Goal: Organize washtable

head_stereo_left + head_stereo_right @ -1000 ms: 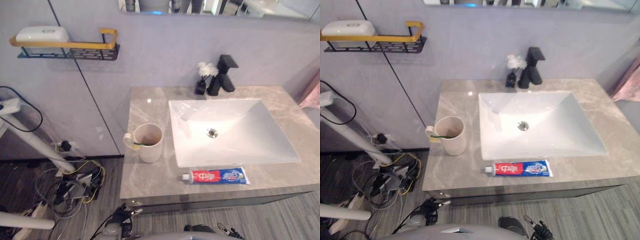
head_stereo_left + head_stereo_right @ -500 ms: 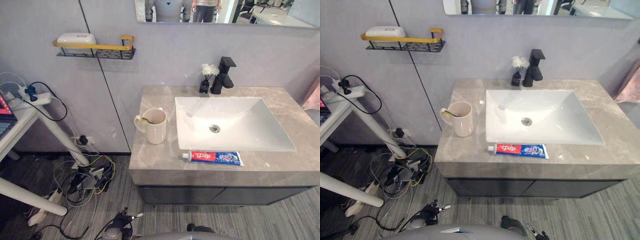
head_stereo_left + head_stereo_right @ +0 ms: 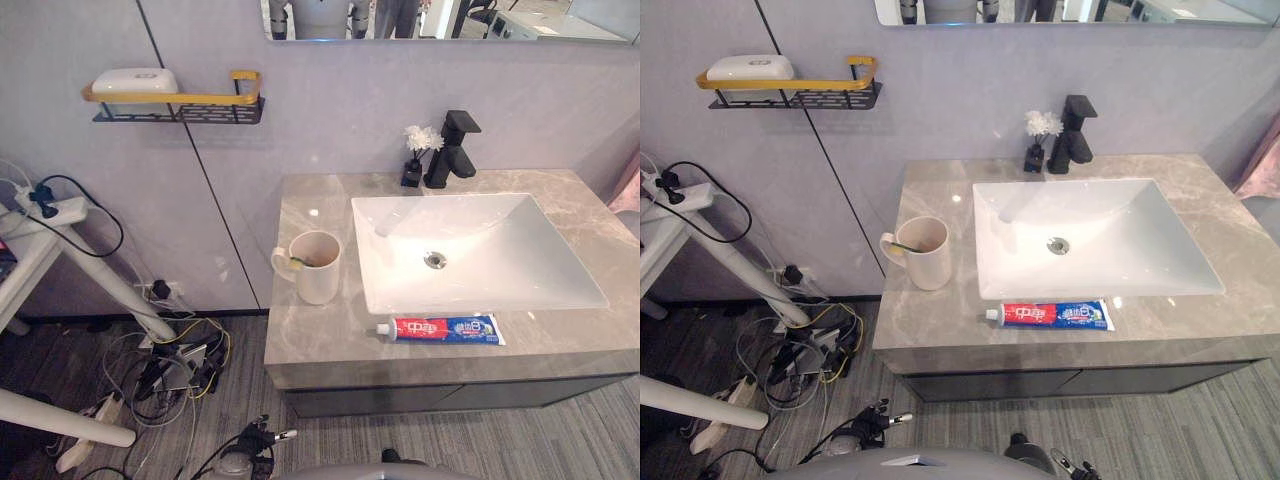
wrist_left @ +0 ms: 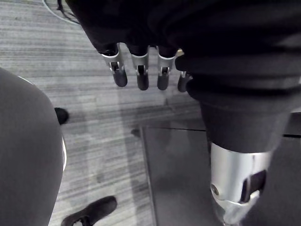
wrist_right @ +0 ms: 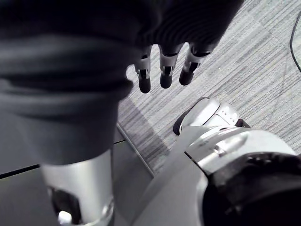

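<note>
A grey stone washtable (image 3: 320, 345) holds a white sink (image 3: 480, 215). Left of the sink stands a cream mug (image 3: 320, 275) with a toothbrush (image 3: 299, 262) lying inside it. A red and blue toothpaste tube (image 3: 445, 329) lies flat along the front edge, in front of the sink. At the back stand a black faucet (image 3: 455, 150) and a small black vase of white flowers (image 3: 414, 160). My left hand (image 4: 140, 73) hangs over the floor, open, fingers straight and holding nothing. My right hand (image 5: 162, 70) also hangs open over the floor.
A black and yellow wall shelf (image 3: 175, 105) with a white soap box (image 3: 133, 80) hangs left of the washtable. A white table leg (image 3: 95, 285) and tangled cables with power strips (image 3: 170, 365) lie on the floor at the left. A mirror (image 3: 430, 15) is above.
The whole picture has shifted as the camera moved, now slightly closer than half a second ago. Mug, toothpaste and the other things stay in place on the washtable.
</note>
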`<state>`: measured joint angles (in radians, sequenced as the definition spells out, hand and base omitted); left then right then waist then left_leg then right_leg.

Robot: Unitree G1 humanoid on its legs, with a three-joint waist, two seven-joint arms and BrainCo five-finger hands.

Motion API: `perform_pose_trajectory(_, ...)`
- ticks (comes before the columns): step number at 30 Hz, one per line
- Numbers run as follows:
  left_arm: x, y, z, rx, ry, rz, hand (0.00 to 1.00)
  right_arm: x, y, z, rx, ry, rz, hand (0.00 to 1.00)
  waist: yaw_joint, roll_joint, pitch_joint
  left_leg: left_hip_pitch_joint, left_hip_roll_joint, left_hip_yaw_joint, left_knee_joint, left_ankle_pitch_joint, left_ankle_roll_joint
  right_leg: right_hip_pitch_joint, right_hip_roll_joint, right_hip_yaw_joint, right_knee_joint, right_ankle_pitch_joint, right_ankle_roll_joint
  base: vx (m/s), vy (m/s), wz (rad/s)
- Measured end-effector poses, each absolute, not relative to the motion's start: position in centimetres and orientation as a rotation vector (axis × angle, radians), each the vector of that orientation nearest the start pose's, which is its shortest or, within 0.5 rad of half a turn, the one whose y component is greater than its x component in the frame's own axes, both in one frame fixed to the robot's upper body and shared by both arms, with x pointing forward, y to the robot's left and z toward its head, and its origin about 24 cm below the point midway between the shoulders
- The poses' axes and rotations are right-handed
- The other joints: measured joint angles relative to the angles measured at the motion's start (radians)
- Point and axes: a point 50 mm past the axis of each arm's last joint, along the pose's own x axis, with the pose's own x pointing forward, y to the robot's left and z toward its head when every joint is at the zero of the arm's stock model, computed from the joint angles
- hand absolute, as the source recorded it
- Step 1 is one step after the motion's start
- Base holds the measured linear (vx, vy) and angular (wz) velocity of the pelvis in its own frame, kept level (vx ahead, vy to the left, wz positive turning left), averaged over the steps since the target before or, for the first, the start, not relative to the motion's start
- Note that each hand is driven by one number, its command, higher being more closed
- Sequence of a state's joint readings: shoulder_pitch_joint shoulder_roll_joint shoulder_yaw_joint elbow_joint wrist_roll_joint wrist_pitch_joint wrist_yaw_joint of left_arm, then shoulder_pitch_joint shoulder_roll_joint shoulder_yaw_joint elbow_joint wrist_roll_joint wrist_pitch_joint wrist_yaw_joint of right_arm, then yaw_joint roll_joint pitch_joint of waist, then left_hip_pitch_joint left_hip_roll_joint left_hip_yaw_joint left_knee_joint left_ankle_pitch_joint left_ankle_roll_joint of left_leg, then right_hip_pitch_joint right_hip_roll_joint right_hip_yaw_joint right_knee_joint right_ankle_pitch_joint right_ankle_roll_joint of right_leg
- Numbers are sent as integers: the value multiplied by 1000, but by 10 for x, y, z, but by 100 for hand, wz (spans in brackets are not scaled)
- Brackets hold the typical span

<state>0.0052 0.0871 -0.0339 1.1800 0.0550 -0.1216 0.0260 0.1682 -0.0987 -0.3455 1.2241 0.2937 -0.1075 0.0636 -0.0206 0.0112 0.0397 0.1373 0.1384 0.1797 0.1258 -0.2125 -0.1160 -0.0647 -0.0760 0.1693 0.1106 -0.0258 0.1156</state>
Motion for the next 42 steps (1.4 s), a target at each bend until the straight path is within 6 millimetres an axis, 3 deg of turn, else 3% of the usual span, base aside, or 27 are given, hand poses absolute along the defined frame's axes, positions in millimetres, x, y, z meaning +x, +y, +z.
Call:
perform_pose_trajectory(5,98,188,-164,99,1086,84,0,17,-222,-171,373,1181,-577,0,-1,-8,-4,-2,-1,-19,-2,2,3,14,-5,-19,-19,0,0,-37,-8,8)
perform_pose_trajectory(16,81,208,-164,-158,1068,430,0,11,-221,-172,404,1178,-617,0,0,-13,-8,-22,-2,-79,-21,27,4,18,-16,-73,-18,-1,-1,-64,-8,14)
perform_pose_trajectory(18,94,215,-154,-234,955,542,0,11,-220,-172,392,1175,-623,0,4,-17,-8,-28,-2,-84,-22,28,4,16,-16,-74,-18,-1,-1,-7,-4,8)
perform_pose_trajectory(20,116,225,-135,-273,788,619,0,12,-219,-171,371,1175,-615,0,5,-18,-9,-31,-1,-90,-23,29,4,16,-16,-79,-17,-1,-1,14,-9,11)
perform_pose_trajectory(22,145,238,-104,-276,573,676,0,14,-218,-171,356,1169,-595,0,7,-20,-11,-40,-1,-101,-22,30,5,16,-18,-88,-17,-1,-1,30,-12,14)
perform_pose_trajectory(24,175,253,-49,-264,258,739,0,15,-217,-171,338,1166,-572,0,7,-23,-13,-44,-1,-108,-21,33,5,19,-19,-100,-18,0,-1,59,-14,14)
perform_pose_trajectory(26,188,260,-2,-182,45,758,0,16,-218,-171,330,1160,-566,0,7,-24,-16,-41,-2,-113,-14,34,5,26,-20,-103,-21,-1,-2,75,-11,6)
perform_pose_trajectory(30,192,257,72,44,-268,779,0,17,-220,-170,327,1148,-569,0,8,-17,-11,-43,-4,-114,9,34,4,34,-22,-103,-19,-2,-2,22,-1,1)
perform_pose_trajectory(33,187,242,121,201,-498,767,0,16,-222,-170,324,1142,-571,0,8,-9,-8,-45,-5,-116,19,34,5,35,-23,-103,-12,-6,-6,-30,0,1)
perform_pose_trajectory(37,188,202,165,307,-741,600,0,9,-223,-169,330,1152,-567,0,14,-3,-10,-45,-5,-122,19,31,8,34,-22,-104,3,-17,-3,-83,11,5)
perform_pose_trajectory(42,196,150,192,411,-953,255,0,7,-223,-169,335,1155,-556,0,12,-7,-9,-47,-9,-123,21,25,16,35,-26,-99,0,-14,1,-84,20,-2)
